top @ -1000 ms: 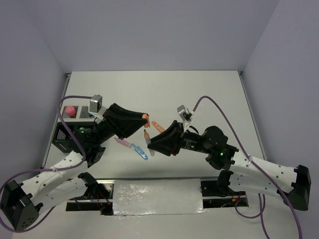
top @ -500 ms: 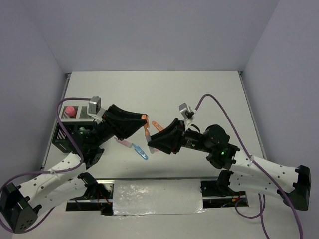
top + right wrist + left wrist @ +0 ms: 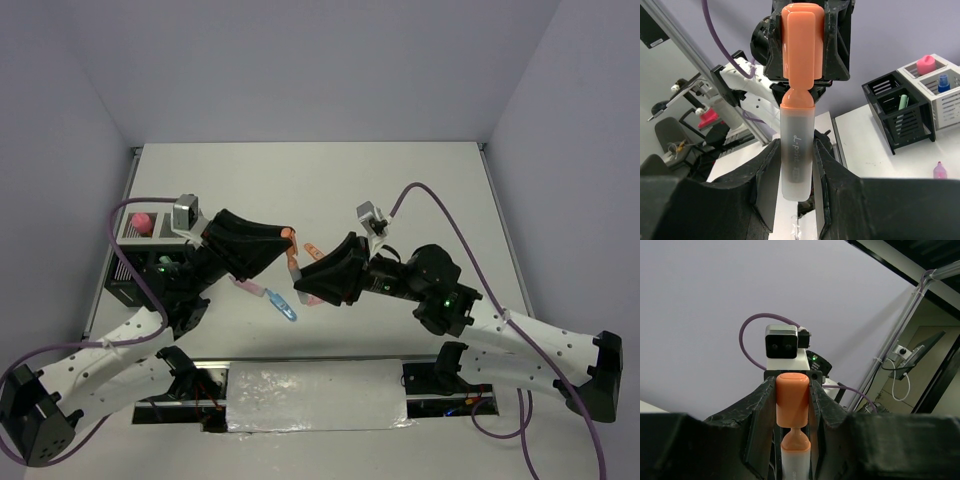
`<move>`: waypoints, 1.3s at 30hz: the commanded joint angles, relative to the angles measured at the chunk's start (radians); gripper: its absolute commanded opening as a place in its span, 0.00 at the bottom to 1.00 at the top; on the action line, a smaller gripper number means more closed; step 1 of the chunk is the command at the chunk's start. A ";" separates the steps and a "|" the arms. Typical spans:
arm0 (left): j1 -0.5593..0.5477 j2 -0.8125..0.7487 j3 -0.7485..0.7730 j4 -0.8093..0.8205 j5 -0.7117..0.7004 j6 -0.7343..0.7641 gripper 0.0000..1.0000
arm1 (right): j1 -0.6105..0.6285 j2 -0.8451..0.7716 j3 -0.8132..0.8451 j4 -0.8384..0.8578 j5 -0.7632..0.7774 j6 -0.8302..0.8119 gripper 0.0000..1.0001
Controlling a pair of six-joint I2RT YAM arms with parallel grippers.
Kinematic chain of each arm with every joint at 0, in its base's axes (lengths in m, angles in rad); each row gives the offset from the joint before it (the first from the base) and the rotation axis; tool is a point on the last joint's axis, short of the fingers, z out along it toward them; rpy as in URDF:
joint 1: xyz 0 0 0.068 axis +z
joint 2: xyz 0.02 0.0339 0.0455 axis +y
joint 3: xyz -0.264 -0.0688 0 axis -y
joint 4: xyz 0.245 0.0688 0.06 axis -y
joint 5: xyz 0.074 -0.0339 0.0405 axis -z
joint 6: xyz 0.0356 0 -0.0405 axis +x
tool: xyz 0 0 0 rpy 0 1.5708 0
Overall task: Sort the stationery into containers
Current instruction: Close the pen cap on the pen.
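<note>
White table point(image 3: 400, 190) lies below, with the organizer point(image 3: 135, 255) at its left edge. Above the near middle, both arms share one orange highlighter point(image 3: 293, 262). The left gripper point(image 3: 792, 400) is clamped on its orange cap point(image 3: 792, 397), and the right gripper point(image 3: 796, 165) is clenched round the frosted barrel point(image 3: 796, 155). Since a second ago the right gripper has edged left and up, closer to the left one, and hides more of the orange pen point(image 3: 312, 248) lying behind it.

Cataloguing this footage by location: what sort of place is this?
Probably a robotics lab test cell: a white table boxed in by plain walls, a left arm and right arm bolted at its edge, and a metal frame in the room behind.
</note>
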 commanded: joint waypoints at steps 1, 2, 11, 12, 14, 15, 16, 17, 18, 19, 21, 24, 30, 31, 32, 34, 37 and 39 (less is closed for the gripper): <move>-0.016 -0.014 -0.008 0.064 0.039 0.010 0.00 | -0.025 -0.002 0.094 0.063 0.010 -0.032 0.04; -0.018 -0.015 -0.008 0.057 0.038 0.013 0.00 | -0.031 -0.001 0.101 0.062 0.003 -0.032 0.04; -0.019 -0.034 -0.011 -0.006 0.016 0.047 0.00 | -0.042 0.010 0.166 0.031 -0.004 -0.061 0.04; -0.019 -0.037 -0.010 -0.018 0.013 0.055 0.00 | -0.042 0.012 0.169 0.030 -0.009 -0.061 0.04; -0.019 -0.043 -0.010 -0.048 -0.008 0.070 0.00 | -0.041 0.012 0.164 0.028 -0.006 -0.059 0.04; -0.021 -0.050 -0.010 -0.051 -0.014 0.075 0.00 | -0.044 0.009 0.158 0.030 -0.003 -0.059 0.04; -0.019 -0.052 -0.007 -0.061 -0.019 0.081 0.00 | -0.042 0.010 0.157 0.027 0.002 -0.059 0.04; -0.019 -0.054 -0.002 -0.071 -0.024 0.085 0.00 | -0.044 0.007 0.154 0.025 0.005 -0.058 0.04; -0.019 -0.058 0.008 -0.081 -0.028 0.089 0.00 | -0.044 0.006 0.143 0.027 0.005 -0.056 0.04; -0.019 -0.061 0.013 -0.087 -0.039 0.098 0.00 | -0.044 0.006 0.138 0.024 0.009 -0.056 0.04; -0.021 -0.070 0.027 -0.109 -0.051 0.102 0.00 | -0.044 0.004 0.126 0.019 0.016 -0.055 0.03; -0.019 -0.081 0.042 -0.129 -0.074 0.112 0.00 | -0.042 0.001 0.108 0.020 0.023 -0.050 0.03; -0.019 -0.051 0.085 -0.141 -0.030 0.112 0.00 | -0.045 0.009 0.114 0.004 0.034 -0.059 0.02; -0.019 -0.043 0.088 -0.137 -0.016 0.106 0.00 | -0.045 0.012 0.118 0.001 0.036 -0.062 0.02; -0.021 -0.035 0.090 -0.129 -0.005 0.101 0.00 | -0.044 0.013 0.129 0.001 0.036 -0.069 0.02; -0.025 -0.021 0.082 -0.109 0.013 0.093 0.00 | -0.047 0.013 0.141 0.001 0.033 -0.079 0.02; -0.032 -0.018 0.062 -0.092 0.033 0.095 0.04 | -0.061 0.015 0.180 -0.021 0.028 -0.093 0.02; -0.032 -0.018 0.052 -0.088 0.045 0.096 0.10 | -0.079 0.015 0.206 -0.030 0.022 -0.099 0.02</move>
